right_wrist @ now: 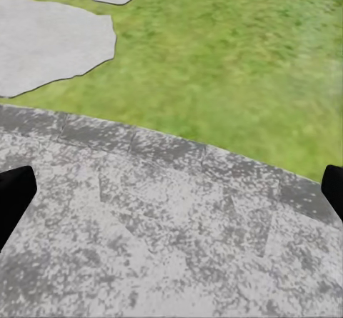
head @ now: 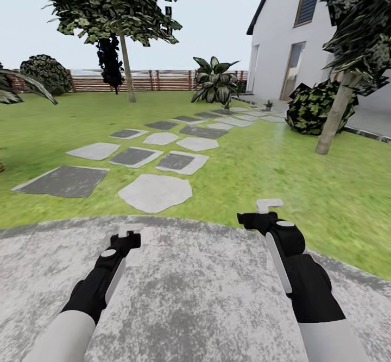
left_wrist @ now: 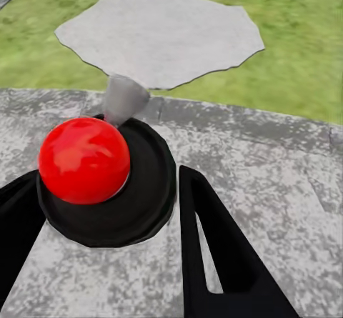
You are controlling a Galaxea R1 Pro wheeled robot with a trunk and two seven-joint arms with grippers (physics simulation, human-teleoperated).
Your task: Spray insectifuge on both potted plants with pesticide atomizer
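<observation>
Your left pincer [head: 129,233] holds the atomizer and your right pincer [right_wrist: 171,189] hangs spread and empty over the paved pad [head: 206,297], carried low for travel, and two potted plants wait far off by the house [head: 282,52].

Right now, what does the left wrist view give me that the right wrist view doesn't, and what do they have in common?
Left wrist view alone: the atomizer, a red ball on a round black base, seen between the left gripper's black fingers.

Right wrist view alone: the right gripper's fingers set wide at the picture's edges, with nothing between them.

Both: the mottled grey paved ground below, green lawn beyond, and a pale stone slab.
</observation>
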